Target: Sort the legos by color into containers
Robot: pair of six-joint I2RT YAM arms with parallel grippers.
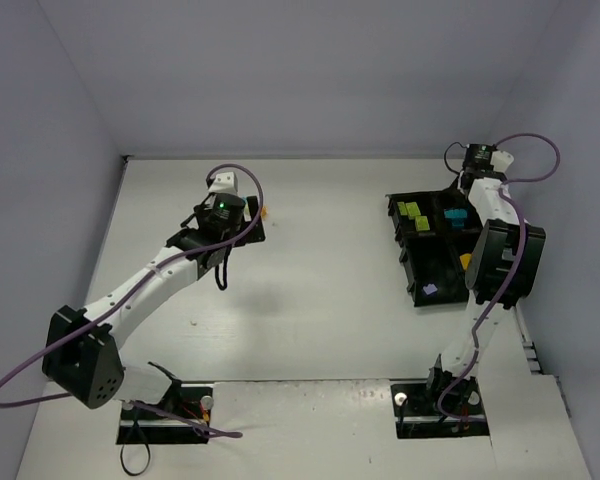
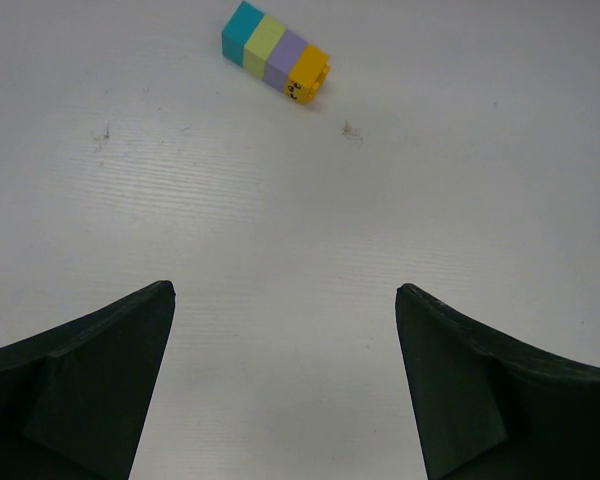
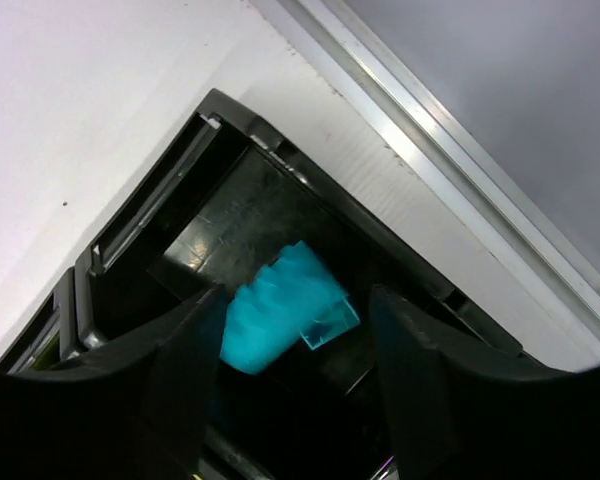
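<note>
Working from my end of the table [image 1: 330,300] outward. On the right sits the black tray [image 1: 410,262]. Its nearest pocket has a lavender brick [image 1: 430,290], and the one to its right has a yellow-orange brick [image 1: 466,260]. Beyond those, lime green bricks [image 1: 413,213] sit in the far left pocket and cyan bricks [image 1: 457,215] in the pocket to their right.

Over on the left, the left gripper [image 2: 283,290] hangs above bare table, jaws wide with nothing between them. Just beyond it a brick stack [image 2: 276,66] lies on its side, joined in a row: cyan, lime, lavender, orange.

Farthest out, the right gripper [image 3: 295,295] hovers over the cyan pocket with its fingers spread. It isn't pinching anything as far as I can see.
</note>
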